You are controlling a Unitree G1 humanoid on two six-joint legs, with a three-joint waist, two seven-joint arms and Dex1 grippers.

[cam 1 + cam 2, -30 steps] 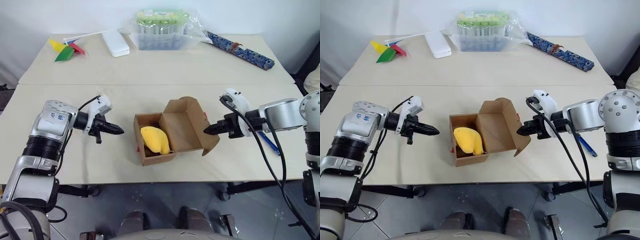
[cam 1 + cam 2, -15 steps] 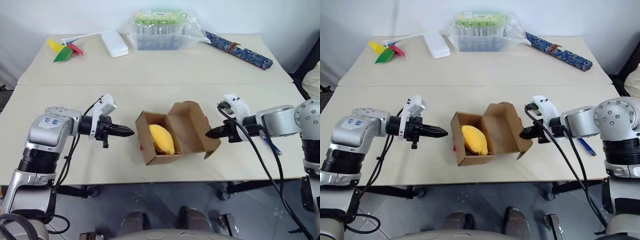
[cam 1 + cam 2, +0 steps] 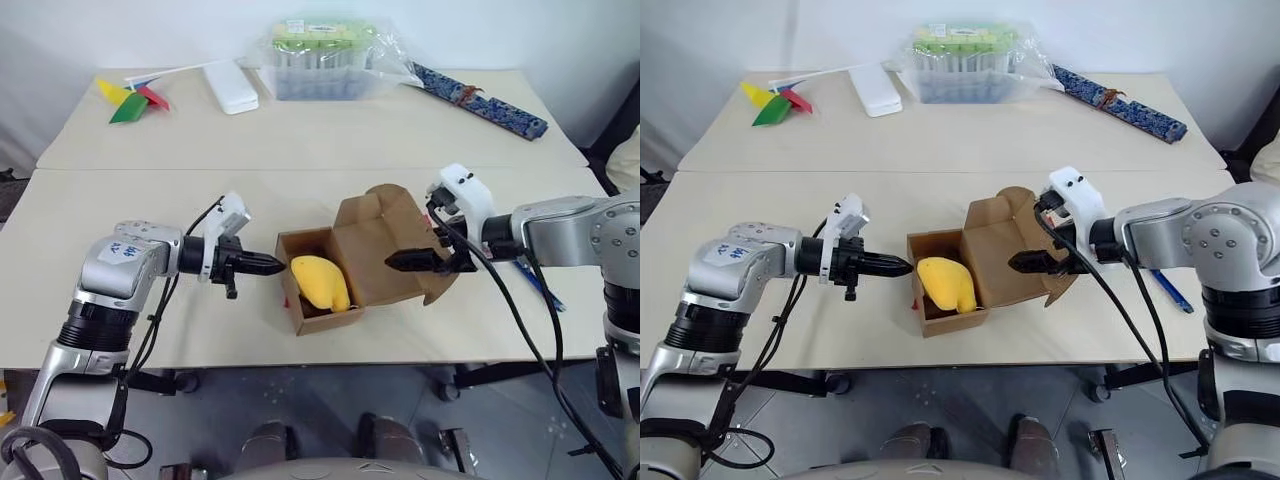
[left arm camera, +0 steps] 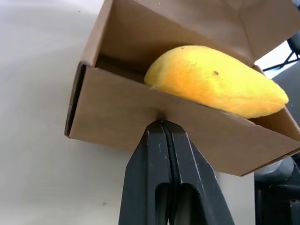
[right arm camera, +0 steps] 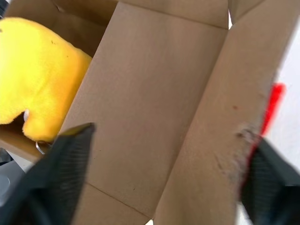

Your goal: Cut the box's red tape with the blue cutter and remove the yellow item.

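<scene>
While box is lying open, we are bracing its left wall with clenched left gripper, spreading right gripper over lid, aiming for yellow item sitting inside.

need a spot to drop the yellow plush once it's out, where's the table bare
Bare: the wide strip between the open carton and the far row, pinwheel, white case, green-lidded tub, blue patterned strip. Also the front left corner. Crowded: around the carton, both tools beside it, blue cutter to its right.
</scene>
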